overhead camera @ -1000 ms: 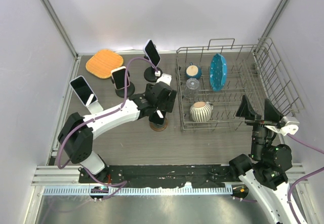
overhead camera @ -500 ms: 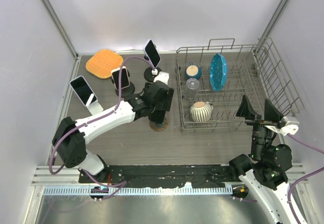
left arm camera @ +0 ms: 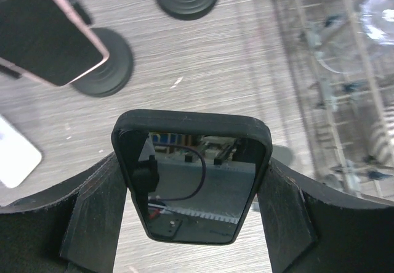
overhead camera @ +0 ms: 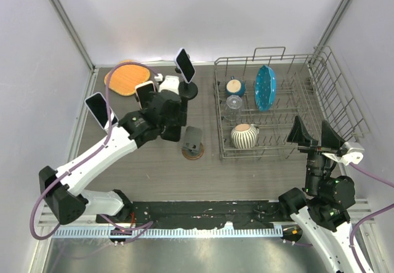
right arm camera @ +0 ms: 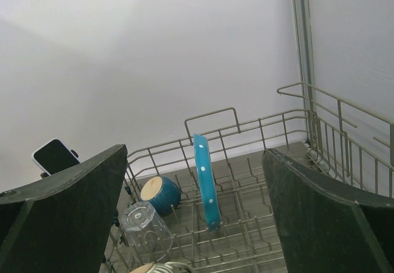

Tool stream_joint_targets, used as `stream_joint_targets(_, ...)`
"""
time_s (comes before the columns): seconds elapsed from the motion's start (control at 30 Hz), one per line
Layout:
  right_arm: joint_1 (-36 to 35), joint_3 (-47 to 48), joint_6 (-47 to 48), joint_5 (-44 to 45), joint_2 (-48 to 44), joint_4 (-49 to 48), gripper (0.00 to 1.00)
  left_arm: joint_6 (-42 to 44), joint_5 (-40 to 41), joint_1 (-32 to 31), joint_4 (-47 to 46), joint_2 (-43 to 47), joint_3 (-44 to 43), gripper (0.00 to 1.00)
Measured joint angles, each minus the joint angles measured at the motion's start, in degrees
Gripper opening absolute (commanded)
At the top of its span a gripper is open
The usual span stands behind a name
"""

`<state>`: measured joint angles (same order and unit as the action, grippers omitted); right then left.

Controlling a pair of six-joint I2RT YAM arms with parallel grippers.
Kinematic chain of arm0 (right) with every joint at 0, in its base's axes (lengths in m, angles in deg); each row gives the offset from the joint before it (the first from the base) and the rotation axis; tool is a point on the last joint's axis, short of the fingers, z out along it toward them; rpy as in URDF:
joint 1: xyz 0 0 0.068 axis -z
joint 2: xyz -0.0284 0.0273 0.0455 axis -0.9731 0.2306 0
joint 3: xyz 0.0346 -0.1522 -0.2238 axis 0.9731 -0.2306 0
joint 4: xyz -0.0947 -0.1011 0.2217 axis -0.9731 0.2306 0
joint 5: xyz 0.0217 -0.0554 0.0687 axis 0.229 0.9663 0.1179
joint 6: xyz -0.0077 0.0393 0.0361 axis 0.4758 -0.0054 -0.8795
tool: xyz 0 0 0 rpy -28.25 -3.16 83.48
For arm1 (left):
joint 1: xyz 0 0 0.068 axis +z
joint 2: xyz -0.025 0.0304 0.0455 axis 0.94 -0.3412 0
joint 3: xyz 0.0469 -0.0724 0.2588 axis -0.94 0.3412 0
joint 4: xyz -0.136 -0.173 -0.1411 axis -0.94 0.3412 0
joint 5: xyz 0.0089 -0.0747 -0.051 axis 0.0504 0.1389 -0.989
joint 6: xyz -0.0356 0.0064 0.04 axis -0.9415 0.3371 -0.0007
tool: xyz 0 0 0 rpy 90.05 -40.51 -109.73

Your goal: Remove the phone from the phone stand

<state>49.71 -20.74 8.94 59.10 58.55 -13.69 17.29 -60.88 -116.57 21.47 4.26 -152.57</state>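
In the left wrist view a phone (left arm camera: 192, 180) in a black case, its dark screen mirroring the room, sits upright between my left gripper's (left arm camera: 192, 208) fingers (left arm camera: 92, 214), which are shut on its two long edges above the tabletop. From above, that gripper (overhead camera: 173, 127) hangs left of the grey phone stand (overhead camera: 192, 142) on its round brown base, which holds nothing. The phone itself is hidden under the gripper there. My right gripper (overhead camera: 314, 135) stands open at the right near the rack, with nothing between its fingers (right arm camera: 61, 205).
Three other phones sit on stands at the back left: one (overhead camera: 184, 65) on a black base, one (overhead camera: 145, 93), and one (overhead camera: 101, 110) on a white stand. An orange mat (overhead camera: 126, 76) lies behind them. A wire dish rack (overhead camera: 332, 88) holds a teal plate (right arm camera: 206, 183), a bowl, a glass and a striped mug.
My left gripper closed on the phone at the grey stand, then carried it up and to the left, leaving the stand bare. The right arm has not moved.
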Motion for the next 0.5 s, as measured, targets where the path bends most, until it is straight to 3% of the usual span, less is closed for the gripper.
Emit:
stream_joint_targets(0.23,0.0,0.0,-0.2,0.0,0.0,0.0,0.97,-1.8,-1.4,8.7,8.4,2.3,2.9,0.25)
stream_joint_targets(0.5,0.0,0.0,-0.5,0.0,0.0,0.0,0.97,-3.3,-5.2,10.0,13.9,-1.6,10.2,0.24)
